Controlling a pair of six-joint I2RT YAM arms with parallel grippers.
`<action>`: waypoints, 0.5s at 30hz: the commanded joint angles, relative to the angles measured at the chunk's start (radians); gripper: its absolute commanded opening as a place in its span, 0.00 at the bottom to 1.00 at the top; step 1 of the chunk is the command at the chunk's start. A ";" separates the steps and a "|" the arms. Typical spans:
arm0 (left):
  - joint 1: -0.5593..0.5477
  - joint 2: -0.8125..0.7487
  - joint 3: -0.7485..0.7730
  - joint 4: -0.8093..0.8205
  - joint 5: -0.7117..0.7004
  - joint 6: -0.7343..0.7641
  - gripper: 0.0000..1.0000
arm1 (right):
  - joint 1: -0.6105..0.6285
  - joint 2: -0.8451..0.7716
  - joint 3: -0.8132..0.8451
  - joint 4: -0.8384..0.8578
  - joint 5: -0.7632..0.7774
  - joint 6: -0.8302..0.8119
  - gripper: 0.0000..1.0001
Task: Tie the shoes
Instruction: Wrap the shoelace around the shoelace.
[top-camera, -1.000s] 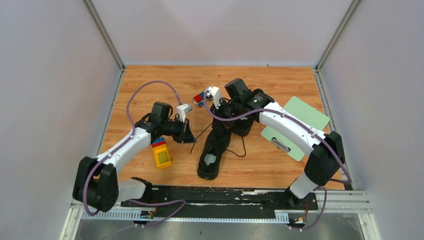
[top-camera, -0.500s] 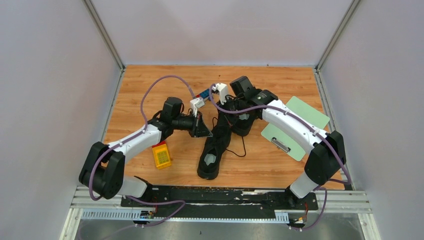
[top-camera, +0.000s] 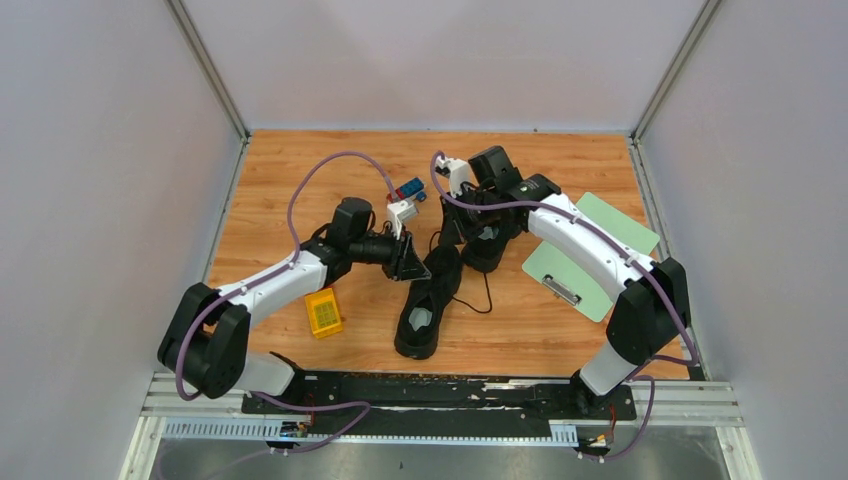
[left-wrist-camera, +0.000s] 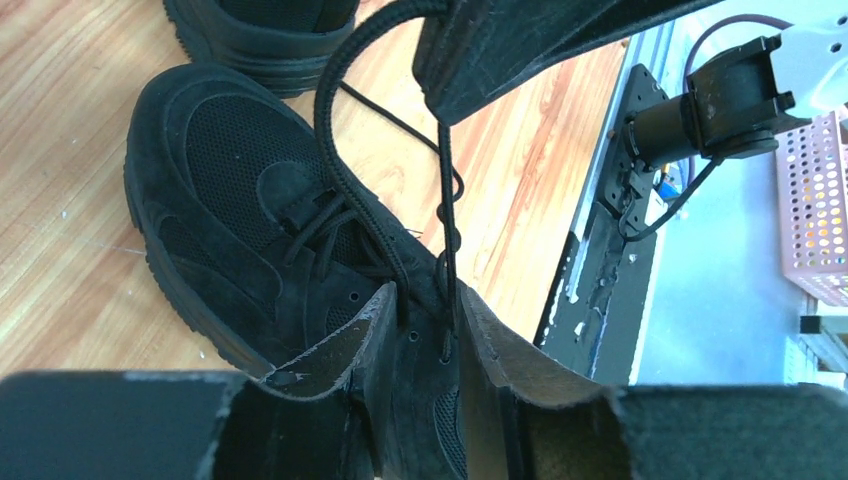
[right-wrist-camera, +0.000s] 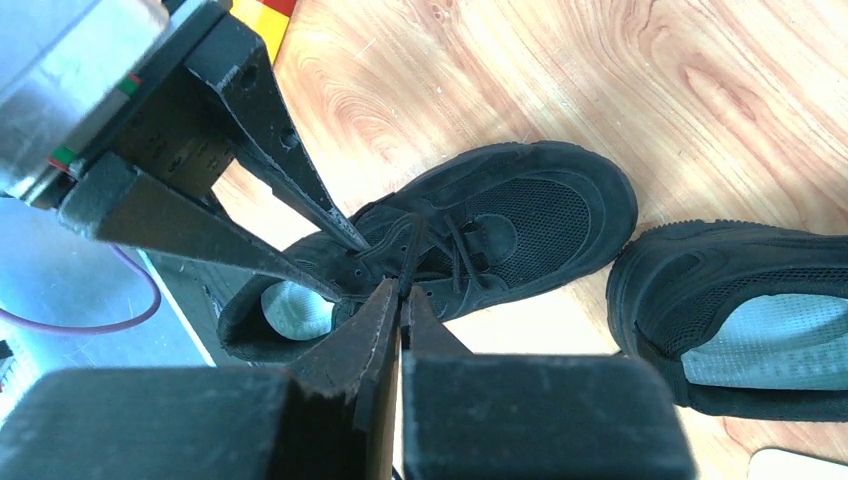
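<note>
Two black shoes lie mid-table: the near shoe (top-camera: 424, 305) points away from me, and the far shoe (top-camera: 487, 243) lies under the right arm. My right gripper (top-camera: 452, 222) is shut on a black lace (right-wrist-camera: 412, 255) of the near shoe (right-wrist-camera: 510, 225) and holds it up taut. My left gripper (top-camera: 410, 262) is open over the near shoe's eyelets (left-wrist-camera: 250, 200). Two strands of the lace (left-wrist-camera: 340, 170) run between its fingertips (left-wrist-camera: 372, 312) up to the right gripper's fingers (left-wrist-camera: 500, 50). The far shoe also shows in the left wrist view (left-wrist-camera: 270, 30) and the right wrist view (right-wrist-camera: 740, 310).
A yellow toy block (top-camera: 323, 312) lies left of the near shoe. A small red and blue toy (top-camera: 408, 189) sits behind the left gripper. A green clipboard (top-camera: 590, 255) lies to the right. White walls enclose the table on three sides.
My left gripper has moved right from beside the yellow block to over the near shoe's laces. My right gripper has shifted right and away, keeping its hold on the lace.
</note>
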 joint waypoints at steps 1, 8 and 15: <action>-0.029 -0.013 0.041 -0.003 -0.013 0.067 0.37 | -0.008 0.002 0.018 0.056 -0.016 0.051 0.00; -0.069 -0.003 0.075 -0.054 -0.052 0.117 0.39 | -0.011 0.008 0.006 0.071 -0.028 0.070 0.00; -0.073 0.014 0.101 -0.082 -0.087 0.143 0.25 | -0.012 0.013 0.011 0.079 -0.029 0.073 0.00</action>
